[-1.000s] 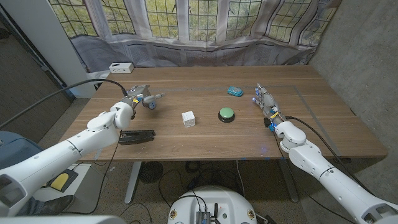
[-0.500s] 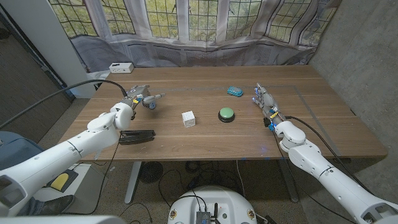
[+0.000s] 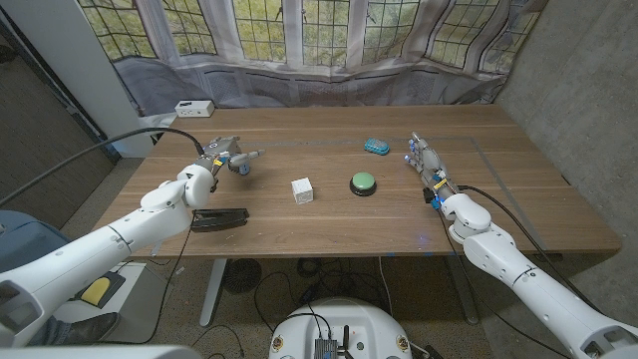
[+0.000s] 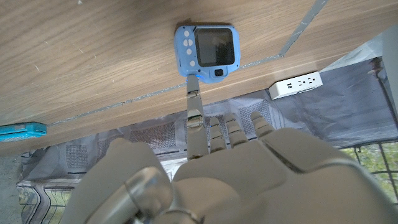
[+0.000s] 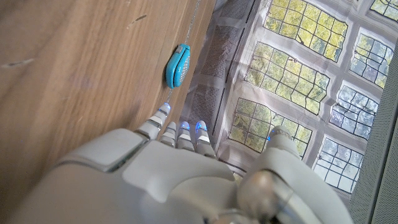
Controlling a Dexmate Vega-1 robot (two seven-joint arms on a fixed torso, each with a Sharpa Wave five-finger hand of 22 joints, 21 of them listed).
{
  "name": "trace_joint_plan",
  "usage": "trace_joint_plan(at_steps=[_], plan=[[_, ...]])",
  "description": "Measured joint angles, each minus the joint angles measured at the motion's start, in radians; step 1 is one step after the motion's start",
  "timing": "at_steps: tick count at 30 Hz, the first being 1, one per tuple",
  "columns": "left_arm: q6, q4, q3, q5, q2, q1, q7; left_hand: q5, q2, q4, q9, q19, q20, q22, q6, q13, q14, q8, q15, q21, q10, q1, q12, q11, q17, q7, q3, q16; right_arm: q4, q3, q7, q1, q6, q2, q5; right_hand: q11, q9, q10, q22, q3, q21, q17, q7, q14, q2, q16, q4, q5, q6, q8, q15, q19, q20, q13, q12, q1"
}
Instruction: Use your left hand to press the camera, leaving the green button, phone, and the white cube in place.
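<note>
I am working the press itself: my left hand (image 3: 217,158) is reaching over the blue camera (image 4: 207,50), which is lying screen-up on the wooden table (image 3: 399,214), on the far-left side of the white cube (image 3: 302,189). In the left wrist view one finger (image 4: 194,106) is stretching out with its tip at the camera's near edge, the others curling back and gripping nothing; I cannot tell whether the tip is actually bearing down. Next, I judge, I am needing a short downward push on the camera body, without sliding it.

The green button (image 3: 363,182) is sitting just right of the cube, the black stapler (image 3: 218,218) near-left of it. My right hand (image 3: 427,163) is waiting right of the button, fingers straight and apart, holding nothing.
</note>
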Motion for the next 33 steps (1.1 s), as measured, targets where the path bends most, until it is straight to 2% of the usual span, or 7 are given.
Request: trace_joint_plan(at_steps=[13,33], plan=[[0.007,-0.015,-0.001,0.006,0.001,0.001,0.002,0.000,0.000,0.000,0.002,0.000,0.000,0.000,-0.012,0.000,0.000,0.000,0.000,0.000,0.000,0.000,0.000,0.000,0.000,-0.012,0.000,0.000,0.000,0.005,0.001,-0.006,0.011,-0.001,0.002,0.000,0.000,0.000,0.000,0.000,0.000,0.000,0.000,0.000,0.003,0.000,0.000,0.000,0.000,0.000,0.000,0.000,0.000,0.000,0.000,-0.003],[0.023,-0.030,-0.017,0.001,0.000,0.019,0.023,-0.004,0.005,0.000,0.002,0.000,0.000,0.000,-0.016,0.000,0.000,-0.006,0.000,0.000,0.000,0.005,0.000,0.000,0.000,-0.016,0.000,0.000,0.010,0.008,0.012,-0.009,0.018,0.000,0.009,0.000,0.000,0.000,0.000,0.000,0.000,0.000,0.000,0.006,0.003,0.000,0.000,0.000,0.000,0.000,0.006,0.000,0.000,0.000,0.000,-0.003]])
